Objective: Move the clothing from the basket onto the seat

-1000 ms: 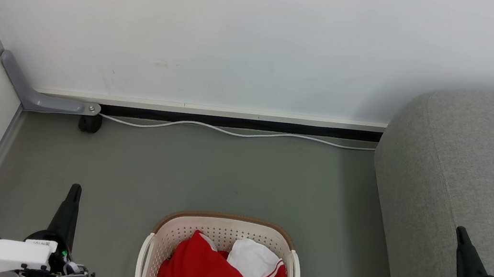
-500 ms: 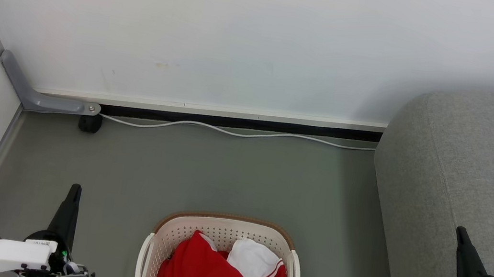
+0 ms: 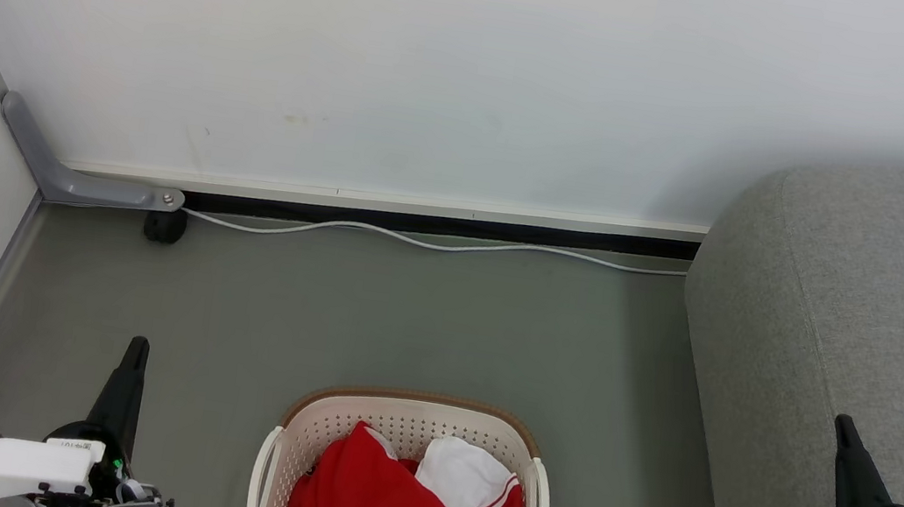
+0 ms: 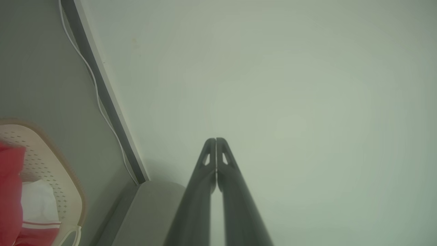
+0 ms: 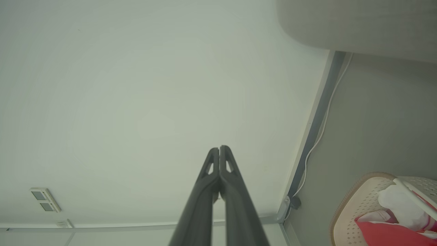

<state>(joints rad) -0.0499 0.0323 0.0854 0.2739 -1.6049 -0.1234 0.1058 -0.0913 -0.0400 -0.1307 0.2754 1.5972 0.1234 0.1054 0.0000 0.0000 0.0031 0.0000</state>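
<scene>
Grey floor (image 3: 407,318) meets a plain white wall (image 3: 443,67), with the big grey seat (image 3: 869,303) off to the right. Cream basket (image 3: 410,424) sits on the floor near it, not touching, red-and-white clothing (image 3: 373,499) piled inside. Left gripper (image 3: 136,346) and right gripper (image 3: 842,423) flank the basket, jaws pinched together, holding nothing. Thin white cable (image 3: 436,242) runs along the skirting.

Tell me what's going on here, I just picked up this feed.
Nothing is being handled yet. The red-and-white sports clothing lies heaped in the cream laundry basket on the floor in front of the robot. The left gripper and right gripper hang shut and empty on either side of it. The grey sofa, to the robot's right, has no clothing on the part in view.
</scene>
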